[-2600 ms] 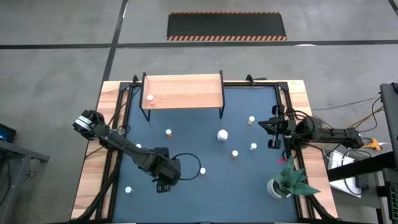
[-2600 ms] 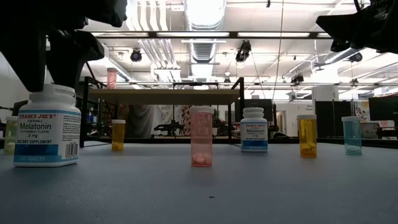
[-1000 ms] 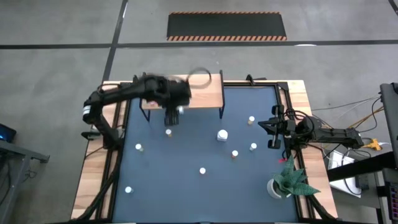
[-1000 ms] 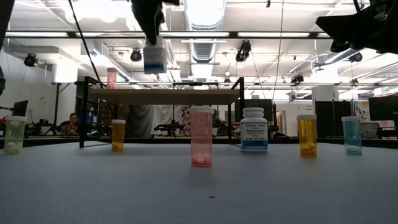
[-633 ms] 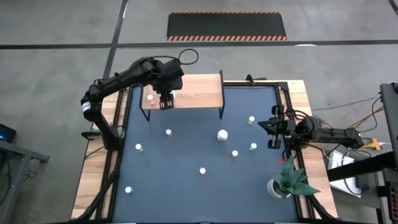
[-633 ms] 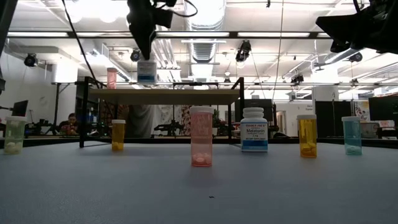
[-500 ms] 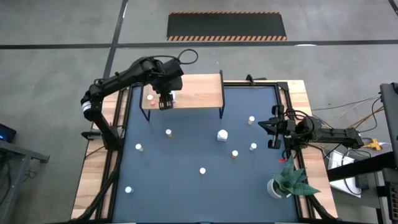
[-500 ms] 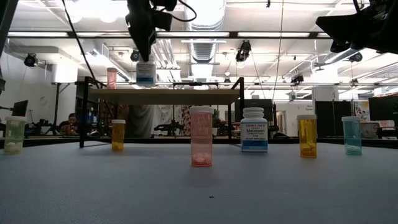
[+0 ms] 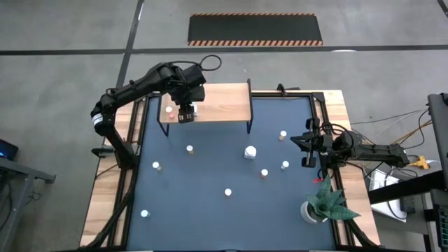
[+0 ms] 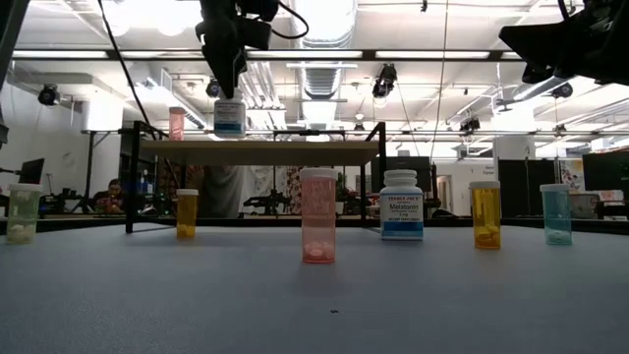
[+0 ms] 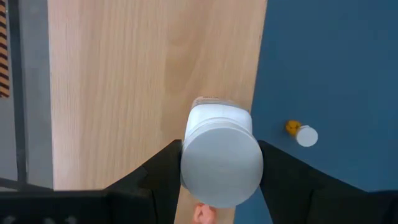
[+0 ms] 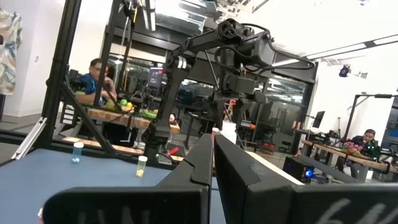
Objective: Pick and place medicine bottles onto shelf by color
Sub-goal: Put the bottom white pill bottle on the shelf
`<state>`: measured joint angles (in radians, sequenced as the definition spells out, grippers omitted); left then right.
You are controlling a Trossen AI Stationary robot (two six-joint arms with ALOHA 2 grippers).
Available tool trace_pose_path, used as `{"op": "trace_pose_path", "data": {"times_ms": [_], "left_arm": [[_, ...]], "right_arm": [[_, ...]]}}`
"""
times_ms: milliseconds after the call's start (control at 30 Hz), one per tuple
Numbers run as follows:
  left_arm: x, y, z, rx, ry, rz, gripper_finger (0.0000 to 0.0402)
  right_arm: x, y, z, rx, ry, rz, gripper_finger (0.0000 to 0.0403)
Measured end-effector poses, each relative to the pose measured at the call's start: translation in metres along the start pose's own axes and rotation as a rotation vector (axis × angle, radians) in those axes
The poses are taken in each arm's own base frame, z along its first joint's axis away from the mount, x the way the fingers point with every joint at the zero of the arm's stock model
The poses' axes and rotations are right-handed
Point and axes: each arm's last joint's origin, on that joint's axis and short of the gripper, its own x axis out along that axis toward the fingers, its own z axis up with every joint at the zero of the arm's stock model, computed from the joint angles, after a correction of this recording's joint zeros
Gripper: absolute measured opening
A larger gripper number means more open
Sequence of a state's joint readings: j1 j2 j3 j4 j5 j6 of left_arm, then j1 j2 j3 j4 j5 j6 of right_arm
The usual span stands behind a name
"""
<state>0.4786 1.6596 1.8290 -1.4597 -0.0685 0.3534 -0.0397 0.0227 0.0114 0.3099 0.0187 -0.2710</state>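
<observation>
My left gripper (image 9: 185,112) (image 10: 228,90) is over the left part of the shelf (image 9: 217,103) (image 10: 257,149) and is shut on a large white medicine bottle (image 10: 229,118) (image 11: 221,163). A pink bottle (image 9: 169,110) (image 10: 177,123) stands on the shelf just to its left. Several small bottles stand on the dark mat, among them an orange one (image 9: 190,148) (image 11: 301,134) and a second large white one (image 9: 250,151) (image 10: 401,205). My right gripper (image 9: 306,150) (image 12: 211,163) waits shut at the table's right edge. My left gripper pinches the white bottle's cap (image 11: 186,163) between its two fingers (image 11: 158,180), one on each side. The fingers come from above, pointing down. The bottle hangs upright below them, its base close over the shelf board; whether it touches the board I cannot tell.
A white pot with a green plant (image 9: 323,203) stands at the near right corner. The shelf rests on thin black legs (image 10: 130,187) at the mat's far side. Bare board lies to the right of the held bottle (image 9: 231,105). People sit in the room behind (image 10: 110,195).
My left gripper has carried the white bottle toward the table's far side, from over the mat in front of the shelf to over its left part beside the pink bottle. The bottle has stayed upright in the hold. In the last half second it has kept nearly still.
</observation>
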Motion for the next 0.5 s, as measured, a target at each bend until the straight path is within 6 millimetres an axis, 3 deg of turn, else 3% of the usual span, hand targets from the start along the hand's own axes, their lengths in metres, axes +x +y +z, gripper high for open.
{"op": "trace_pose_path", "data": {"times_ms": [500], "left_arm": [[0.0012, 0.0005, 0.0002, -0.003, 0.008, 0.015, 0.0167]], "right_arm": [[0.0, 0.0, -0.0001, 0.002, 0.0, 0.0, 0.0009]]}}
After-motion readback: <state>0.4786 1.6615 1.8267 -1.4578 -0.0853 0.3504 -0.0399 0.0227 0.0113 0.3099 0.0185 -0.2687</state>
